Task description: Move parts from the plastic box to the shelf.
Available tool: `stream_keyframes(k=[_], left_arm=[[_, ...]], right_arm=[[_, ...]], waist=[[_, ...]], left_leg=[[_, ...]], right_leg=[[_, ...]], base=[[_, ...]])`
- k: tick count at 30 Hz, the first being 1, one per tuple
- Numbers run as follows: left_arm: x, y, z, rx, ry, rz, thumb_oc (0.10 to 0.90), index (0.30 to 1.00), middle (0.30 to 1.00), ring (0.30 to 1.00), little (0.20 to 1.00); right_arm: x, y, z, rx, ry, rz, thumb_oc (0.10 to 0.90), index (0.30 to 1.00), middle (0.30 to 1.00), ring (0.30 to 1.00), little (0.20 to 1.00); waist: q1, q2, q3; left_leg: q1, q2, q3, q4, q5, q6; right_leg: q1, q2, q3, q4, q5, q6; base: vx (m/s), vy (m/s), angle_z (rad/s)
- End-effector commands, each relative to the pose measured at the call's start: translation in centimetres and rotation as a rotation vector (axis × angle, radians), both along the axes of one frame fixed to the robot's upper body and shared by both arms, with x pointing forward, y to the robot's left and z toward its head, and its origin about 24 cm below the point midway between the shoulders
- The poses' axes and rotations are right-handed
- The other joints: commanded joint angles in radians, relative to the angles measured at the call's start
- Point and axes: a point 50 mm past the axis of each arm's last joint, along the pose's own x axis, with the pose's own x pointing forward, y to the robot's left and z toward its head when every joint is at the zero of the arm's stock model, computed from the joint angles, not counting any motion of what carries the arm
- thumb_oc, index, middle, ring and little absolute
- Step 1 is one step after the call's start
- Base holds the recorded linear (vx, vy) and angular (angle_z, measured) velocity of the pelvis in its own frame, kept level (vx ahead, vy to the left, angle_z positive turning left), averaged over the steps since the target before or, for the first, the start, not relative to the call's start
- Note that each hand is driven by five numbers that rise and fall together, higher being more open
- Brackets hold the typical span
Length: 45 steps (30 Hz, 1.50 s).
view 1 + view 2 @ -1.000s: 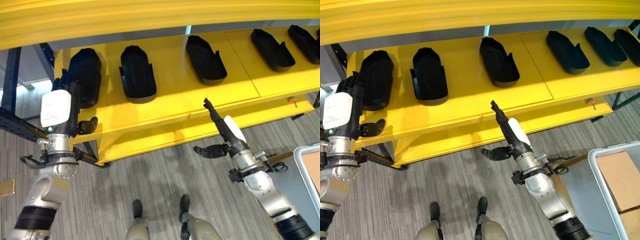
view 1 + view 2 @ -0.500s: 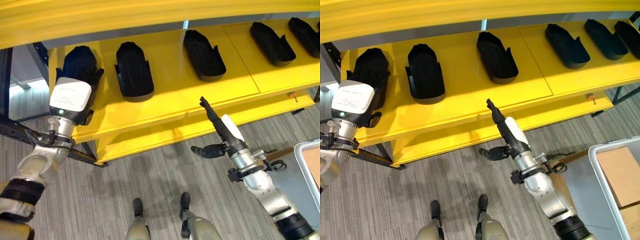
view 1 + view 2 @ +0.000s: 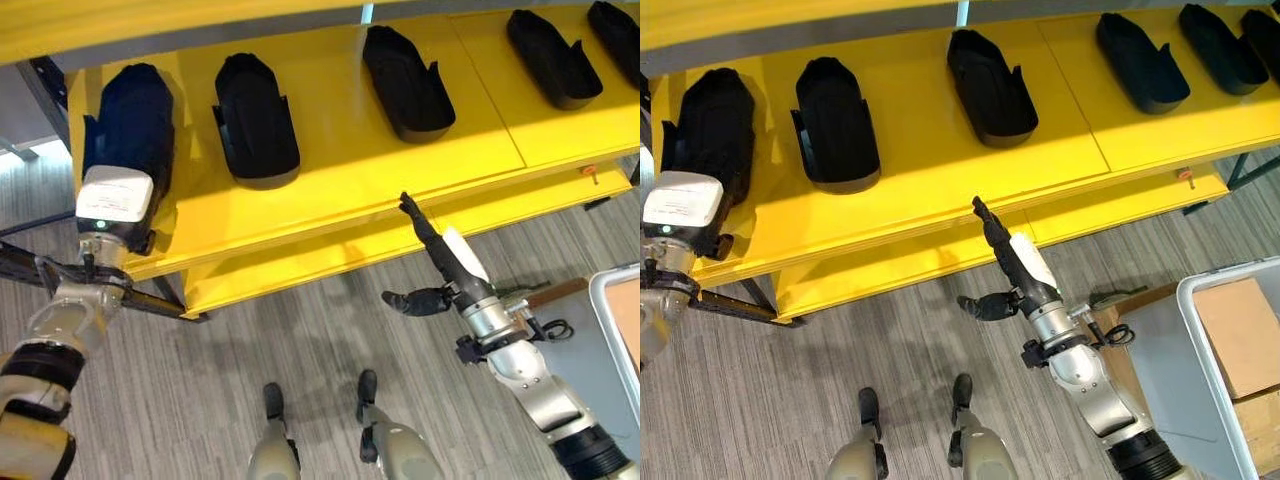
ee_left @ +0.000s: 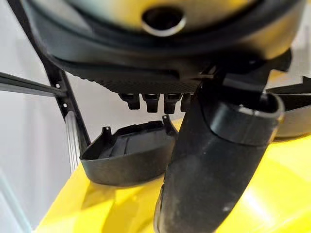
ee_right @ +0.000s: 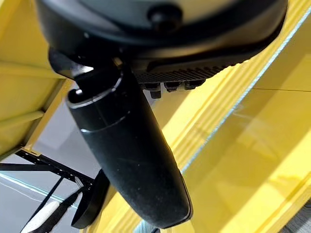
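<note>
Parts (image 3: 257, 120) on shelf (image 3: 340, 170); L hand (image 3: 115, 205) by leftmost, fingers straight.

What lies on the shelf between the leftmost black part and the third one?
One more black part lies on the yellow shelf between them, seen in the left eye view.

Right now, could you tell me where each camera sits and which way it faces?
Left eye view: on the head, looking down at the yellow shelf, black parts and both arms.
Right eye view: beside it, same scene, plus the plastic box; right hand open at the shelf edge.
Left wrist view: along the left hand at the end part.
Right wrist view: along the right hand at the shelf.
Both eye views share the parts row.
</note>
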Motion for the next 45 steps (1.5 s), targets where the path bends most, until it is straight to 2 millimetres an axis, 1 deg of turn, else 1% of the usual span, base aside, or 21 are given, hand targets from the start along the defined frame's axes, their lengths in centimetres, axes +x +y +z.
stream_keyframes(k=[1,2,5,6,7,9,14,15,17,21,25,28,30,32,35,37,39,40,45], left_arm=[[0.4,1.7,6.4,-0.093,-0.288,0.101,0.9,1.0,1.0,1.0,1.0],[0.4,2.1,6.8,-0.132,-0.318,0.122,0.9,1.0,1.0,1.0,1.0],[0.5,2.2,7.0,-0.143,-0.328,0.124,0.9,1.0,1.0,1.0,1.0],[0.7,2.2,7.3,-0.176,-0.345,0.131,0.9,1.0,1.0,1.0,1.0],[0.7,2.4,7.3,-0.188,-0.35,0.14,0.9,1.0,1.0,1.0,1.0],[0.7,2.8,7.1,-0.208,-0.351,0.172,0.9,1.0,1.0,1.0,1.0],[1.0,3.2,6.4,-0.259,-0.339,0.206,0.9,1.0,1.0,1.0,1.0],[1.1,3.3,6.2,-0.284,-0.336,0.214,0.9,1.0,1.0,1.0,1.0],[1.2,3.1,6.0,-0.3,-0.332,0.209,0.9,1.0,1.0,1.0,1.0],[1.7,2.5,5.1,-0.378,-0.311,0.183,0.9,1.0,1.0,1.0,1.0],[2.0,2.1,4.1,-0.382,-0.275,0.174,0.9,1.0,1.0,1.0,1.0],[2.1,2.0,3.9,-0.377,-0.261,0.172,0.9,1.0,1.0,1.0,1.0],[2.3,1.7,3.3,-0.374,-0.23,0.163,0.9,1.0,1.0,1.0,1.0],[2.4,1.4,2.5,-0.373,-0.196,0.155,0.9,1.0,1.0,1.0,1.0],[2.4,1.4,2.1,-0.377,-0.175,0.16,0.9,1.0,1.0,1.0,1.0],[2.4,1.5,1.0,-0.394,-0.124,0.174,0.9,1.0,1.0,1.0,1.0],[2.4,1.5,1.0,-0.395,-0.124,0.174,0.9,1.0,1.0,1.0,1.0],[2.2,1.6,-0.2,-0.425,-0.081,0.195,0.9,1.0,1.0,1.0,1.0],[1.8,1.6,-2.1,-0.451,-0.025,0.214,0.9,1.0,1.0,1.0,1.0]], right_arm=[[-0.5,1.1,5.4,0.07,-0.267,0.102,0.9,1.0,1.0,1.0,1.0],[-0.5,1.1,5.4,0.064,-0.267,0.107,0.9,1.0,1.0,1.0,1.0],[-0.5,1.1,5.4,0.063,-0.266,0.107,0.9,1.0,1.0,1.0,1.0],[-0.5,1.3,5.4,0.058,-0.264,0.116,0.9,1.0,1.0,1.0,1.0],[-0.6,1.3,5.4,0.058,-0.263,0.117,0.9,1.0,1.0,1.0,1.0],[-0.7,1.4,5.5,0.054,-0.265,0.128,0.9,1.0,1.0,1.0,1.0],[-0.8,1.5,5.7,0.054,-0.274,0.137,0.9,1.0,1.0,1.0,1.0],[-0.8,1.5,5.8,0.056,-0.276,0.139,0.9,1.0,1.0,1.0,1.0],[-0.9,1.4,5.9,0.058,-0.278,0.138,0.9,1.0,1.0,1.0,1.0],[-0.9,1.3,6.1,0.059,-0.285,0.134,0.9,1.0,1.0,1.0,1.0],[-1.0,1.2,6.3,0.054,-0.293,0.133,0.9,1.0,1.0,1.0,1.0],[-1.0,1.1,6.4,0.05,-0.297,0.133,0.9,1.0,1.0,1.0,1.0],[-0.9,1.3,6.6,0.056,-0.302,0.142,0.9,1.0,1.0,1.0,1.0],[-0.8,1.4,6.8,0.058,-0.304,0.15,0.9,1.0,1.0,1.0,1.0],[-0.7,1.5,6.8,0.059,-0.301,0.156,0.9,1.0,1.0,1.0,1.0],[-0.5,1.8,6.9,0.068,-0.299,0.166,0.9,1.0,1.0,1.0,1.0],[-0.5,1.8,6.9,0.068,-0.299,0.167,0.9,1.0,1.0,1.0,1.0],[-0.5,2.0,6.8,0.068,-0.293,0.17,0.9,1.0,1.0,1.0,1.0],[-0.3,2.0,6.6,0.064,-0.279,0.165,0.9,1.0,1.0,1.0,1.0]], waist=[[-0.001,-0.02,-0.039],[-0.002,-0.026,-0.036],[-0.002,-0.028,-0.036],[-0.004,-0.036,-0.027],[-0.004,-0.039,-0.025],[-0.008,-0.045,-0.021],[-0.014,-0.06,-0.012],[-0.018,-0.068,-0.007],[-0.019,-0.071,-0.005],[-0.025,-0.086,0.009],[-0.028,-0.091,0.022],[-0.03,-0.093,0.027],[-0.031,-0.096,0.038],[-0.031,-0.096,0.044],[-0.03,-0.094,0.047],[-0.028,-0.091,0.048],[-0.028,-0.091,0.048],[-0.027,-0.085,0.048],[-0.023,-0.073,0.043]], left_leg=[[0.107,0.05,-0.067,0.038,-0.086,-0.008],[0.101,0.051,-0.068,0.042,-0.086,-0.009],[0.097,0.051,-0.068,0.045,-0.086,-0.009],[0.083,0.052,-0.068,0.057,-0.087,-0.01],[0.08,0.052,-0.069,0.06,-0.088,-0.009],[0.075,0.054,-0.069,0.066,-0.089,-0.01],[0.061,0.055,-0.066,0.078,-0.092,-0.01],[0.054,0.054,-0.064,0.087,-0.094,-0.009],[0.051,0.055,-0.063,0.092,-0.096,-0.009],[0.038,0.054,-0.063,0.113,-0.102,-0.007],[0.028,0.051,-0.061,0.126,-0.106,-0.006],[0.021,0.051,-0.06,0.135,-0.107,-0.006],[0.011,0.051,-0.064,0.146,-0.109,-0.007],[0.006,0.051,-0.065,0.153,-0.111,-0.007],[0.007,0.05,-0.065,0.155,-0.112,-0.007],[0.009,0.049,-0.063,0.154,-0.112,-0.007],[0.009,0.049,-0.063,0.153,-0.112,-0.006],[0.016,0.049,-0.061,0.153,-0.113,-0.007],[0.027,0.048,-0.062,0.149,-0.114,-0.007]], right_leg=[[-0.085,-0.131,0.028,0.148,-0.009,0.132],[-0.089,-0.131,0.03,0.149,-0.009,0.132],[-0.091,-0.131,0.03,0.15,-0.008,0.132],[-0.099,-0.131,0.03,0.153,-0.007,0.131],[-0.101,-0.131,0.032,0.153,-0.006,0.131],[-0.106,-0.131,0.034,0.154,-0.005,0.131],[-0.12,-0.13,0.042,0.159,-0.001,0.131],[-0.127,-0.128,0.048,0.161,0.001,0.131],[-0.13,-0.128,0.05,0.163,0.002,0.131],[-0.143,-0.128,0.059,0.172,0.003,0.128],[-0.151,-0.13,0.066,0.178,0.005,0.127],[-0.156,-0.13,0.069,0.179,0.007,0.126],[-0.162,-0.132,0.073,0.186,0.009,0.125],[-0.165,-0.134,0.075,0.19,0.01,0.123],[-0.166,-0.134,0.078,0.191,0.011,0.123],[-0.166,-0.135,0.079,0.191,0.012,0.123],[-0.166,-0.135,0.079,0.191,0.012,0.123],[-0.164,-0.138,0.082,0.193,0.011,0.122],[-0.159,-0.141,0.085,0.197,0.009,0.121]], base=[[0.0,0.0,0.0],[0.0,0.0,0.0],[0.0,0.0,0.0],[0.0,0.0,0.0],[0.0,0.0,0.0],[0.0,0.0,0.0],[-0.01,0.004,-0.02],[0.0,0.0,0.0],[-0.02,0.008,-0.05],[-0.03,0.013,-0.06],[-0.02,0.006,-0.02],[-0.02,0.0,-0.01],[-0.07,-0.009,-0.01],[-0.05,0.003,-0.01],[-0.02,0.002,-0.01],[-0.03,-0.005,-0.04],[-0.01,-0.001,-0.02],[0.0,0.0,0.0],[0.0,0.0,0.0]])
